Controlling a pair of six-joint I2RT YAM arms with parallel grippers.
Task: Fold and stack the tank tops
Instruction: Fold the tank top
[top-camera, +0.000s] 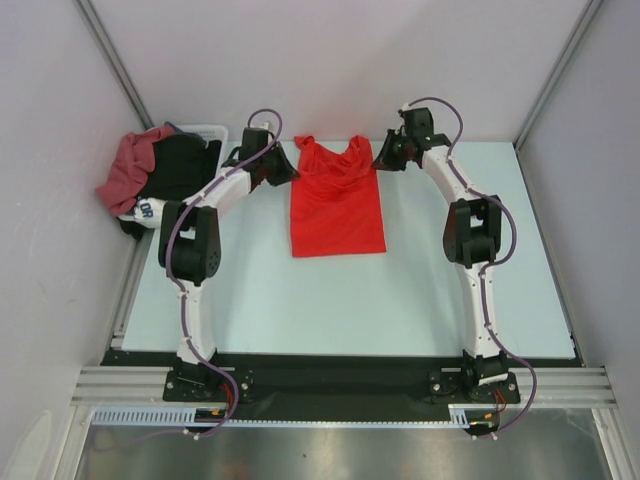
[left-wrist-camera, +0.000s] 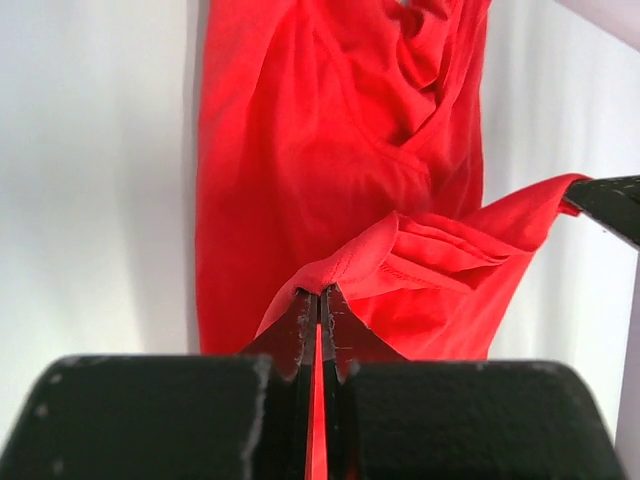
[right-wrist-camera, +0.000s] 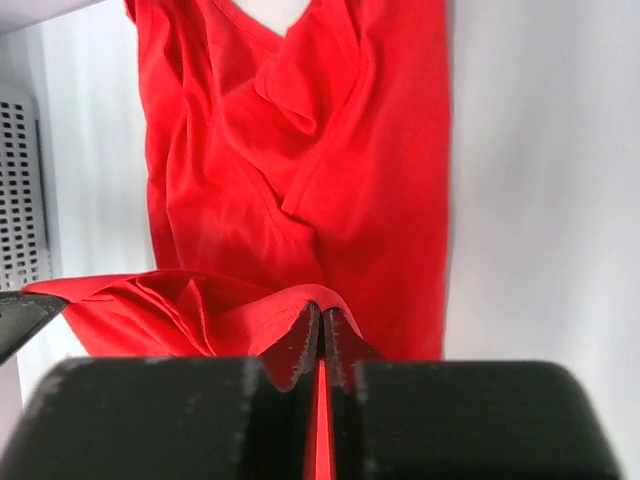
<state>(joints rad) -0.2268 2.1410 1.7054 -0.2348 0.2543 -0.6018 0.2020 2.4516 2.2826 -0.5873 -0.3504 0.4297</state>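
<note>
Two hands (left-wrist-camera: 318, 296) (right-wrist-camera: 321, 310) — red top (top-camera: 338, 205) in each

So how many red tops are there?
2. The bright red tank top lies in the middle, its hem end pinched by the left end effector and right end effector. The darker red tank top hangs over the white basket, far left. More could hide in that pile.

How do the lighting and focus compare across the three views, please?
Top external view: even, soft light, everything sharp, hardly any shadow on the table around the red tank top. Left wrist view: the left gripper looms dark and slightly soft, the table washed out to white. Right wrist view: likewise for the right gripper.
</note>
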